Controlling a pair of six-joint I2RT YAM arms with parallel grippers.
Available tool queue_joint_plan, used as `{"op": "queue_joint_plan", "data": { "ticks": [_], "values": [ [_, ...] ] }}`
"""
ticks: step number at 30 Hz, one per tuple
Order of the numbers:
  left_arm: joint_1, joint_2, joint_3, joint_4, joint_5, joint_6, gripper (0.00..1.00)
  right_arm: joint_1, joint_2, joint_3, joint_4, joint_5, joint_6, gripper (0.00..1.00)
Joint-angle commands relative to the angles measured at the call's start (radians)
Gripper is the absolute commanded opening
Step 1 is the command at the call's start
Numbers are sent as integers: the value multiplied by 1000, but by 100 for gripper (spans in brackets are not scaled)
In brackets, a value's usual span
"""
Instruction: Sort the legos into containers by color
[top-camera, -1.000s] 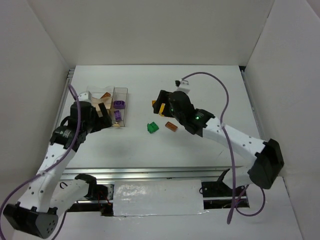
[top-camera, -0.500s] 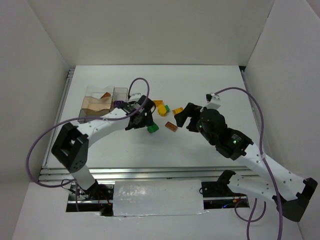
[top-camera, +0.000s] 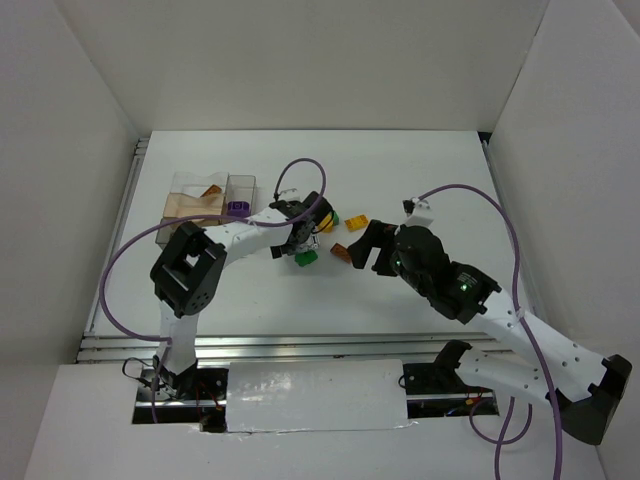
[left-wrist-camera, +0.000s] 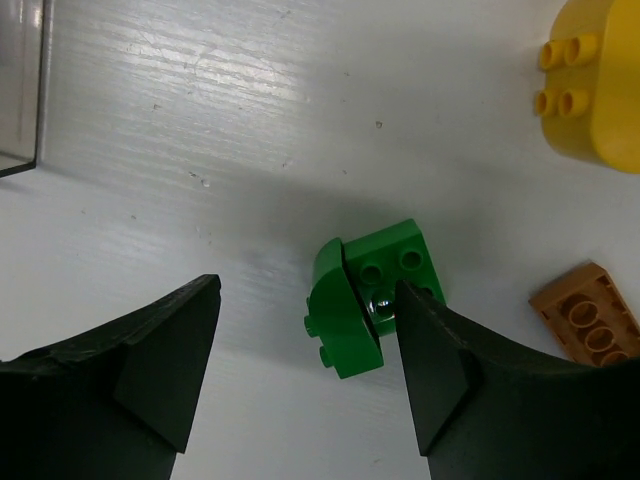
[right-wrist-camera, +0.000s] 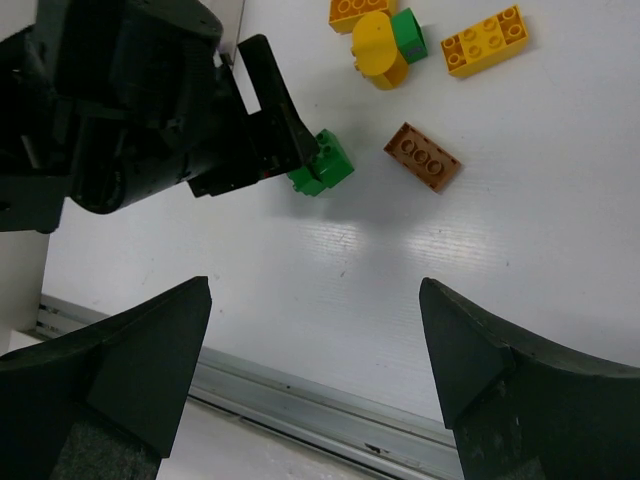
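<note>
1. Near edge of the surface (top-camera: 250, 310): both arms are bolted here. The left arm (top-camera: 185, 275) folds back and reaches toward the middle. The right arm (top-camera: 520, 330) reaches in from the near-right corner.

2. Right end effector (right-wrist-camera: 315, 288): the fingers stand wide apart with nothing between them. It hangs over the middle of the surface, clear of every brick.

3. Brown lego (right-wrist-camera: 422, 157): it lies flat with its hollow underside up near the middle of the surface. It is just beside the green lego on the right-edge side, and the two do not touch.

4. Green lego (left-wrist-camera: 372, 298): it sits on the surface near the middle. It is a square studded block with a rounded green piece against one side.

5. Left end effector (left-wrist-camera: 308, 292): the fingers are apart and straddle the green lego. One finger (left-wrist-camera: 440, 370) stands right against the block. The other has bare surface between it and the rounded piece. The block is not clamped.

6. Farther back: a yellow lego (right-wrist-camera: 377, 50) has a small green lego (right-wrist-camera: 407, 35) touching it. An orange lego (right-wrist-camera: 485, 40) lies just beside them toward the right edge, apart from both. A second orange lego (right-wrist-camera: 358, 10) lies behind the yellow one.

7. Toward the far-left corner: the containers (top-camera: 226, 190) are two clear bins joined side by side, with the wider one nearer the left edge. A purple lego (top-camera: 237, 209) lies in the narrow bin. An orange-brown lego (top-camera: 211, 191) lies in the wider bin.
</note>
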Motion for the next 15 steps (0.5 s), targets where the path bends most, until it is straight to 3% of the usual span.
{"op": "queue_joint_plan", "data": {
  "ticks": [1, 15],
  "values": [
    [-8, 7, -3, -4, -10, -33, 82, 9, -32, -5, 18, 5, -20, 92],
    [-18, -2, -70, 27, -43, -59, 49, 7, -39, -37, 60, -15, -27, 92]
  ]
}}
